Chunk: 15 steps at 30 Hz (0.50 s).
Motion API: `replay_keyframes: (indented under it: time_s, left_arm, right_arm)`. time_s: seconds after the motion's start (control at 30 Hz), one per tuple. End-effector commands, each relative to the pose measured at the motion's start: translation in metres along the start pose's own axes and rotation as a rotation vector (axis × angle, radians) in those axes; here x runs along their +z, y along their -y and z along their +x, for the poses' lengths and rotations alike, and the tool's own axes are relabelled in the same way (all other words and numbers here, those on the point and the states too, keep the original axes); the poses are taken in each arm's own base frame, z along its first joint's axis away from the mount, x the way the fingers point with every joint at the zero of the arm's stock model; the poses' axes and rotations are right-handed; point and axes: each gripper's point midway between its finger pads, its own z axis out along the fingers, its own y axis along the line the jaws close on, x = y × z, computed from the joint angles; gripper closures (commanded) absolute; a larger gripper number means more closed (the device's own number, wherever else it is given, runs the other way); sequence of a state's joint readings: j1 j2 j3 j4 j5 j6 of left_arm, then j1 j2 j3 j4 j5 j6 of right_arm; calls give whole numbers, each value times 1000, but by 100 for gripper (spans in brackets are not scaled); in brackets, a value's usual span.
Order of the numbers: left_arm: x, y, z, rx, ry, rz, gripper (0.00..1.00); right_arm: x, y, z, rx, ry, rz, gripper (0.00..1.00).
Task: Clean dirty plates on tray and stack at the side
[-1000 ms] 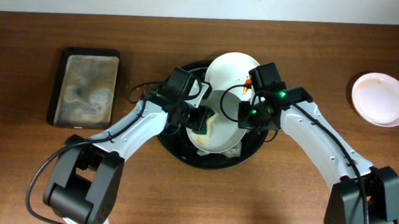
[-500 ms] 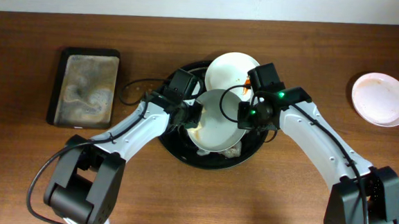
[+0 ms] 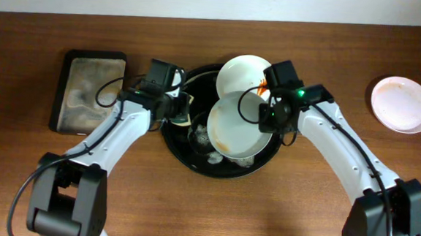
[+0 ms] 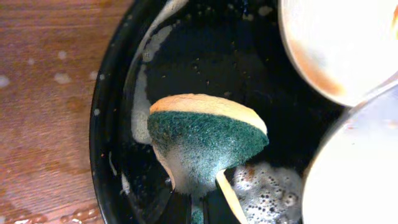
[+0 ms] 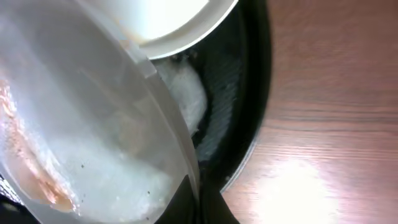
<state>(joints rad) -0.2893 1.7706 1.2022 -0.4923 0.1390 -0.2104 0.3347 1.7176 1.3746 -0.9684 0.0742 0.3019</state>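
The right hand [image 3: 266, 120] pinches the tilted plate [image 3: 239, 123]; the left hand [image 3: 173, 108], holding the sponge [image 4: 205, 140], should scrub the orange smear [image 3: 218, 142] firmly.

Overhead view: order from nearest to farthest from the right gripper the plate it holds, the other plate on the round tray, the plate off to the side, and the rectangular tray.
1. The held plate, in the right gripper.
2. The second plate, just beyond it on the round tray.
3. The side plate, alone at far right.
4. The rectangular tray, at far left.
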Motion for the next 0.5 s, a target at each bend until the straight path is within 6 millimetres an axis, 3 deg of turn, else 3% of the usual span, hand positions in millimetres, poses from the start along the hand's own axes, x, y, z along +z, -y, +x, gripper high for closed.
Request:
replay_keyframes:
  time_s: [0.0, 0.17, 0.33, 0.47]
  left_arm:
    - [-9, 14, -5, 22, 10, 93, 100]
    - [-9, 16, -3, 39, 4, 106, 100]
    - [-3, 13, 6, 35, -10, 103, 100]
    - [1, 11, 13, 33, -23, 101, 100]
  right_arm:
    - [-36, 15, -28, -51, 110, 93, 96]
    - [-52, 21, -32, -131, 151, 250, 96]
    - [-73, 5, -31, -269, 247, 467, 96]
    - [-84, -8, -31, -325, 302, 533, 96]
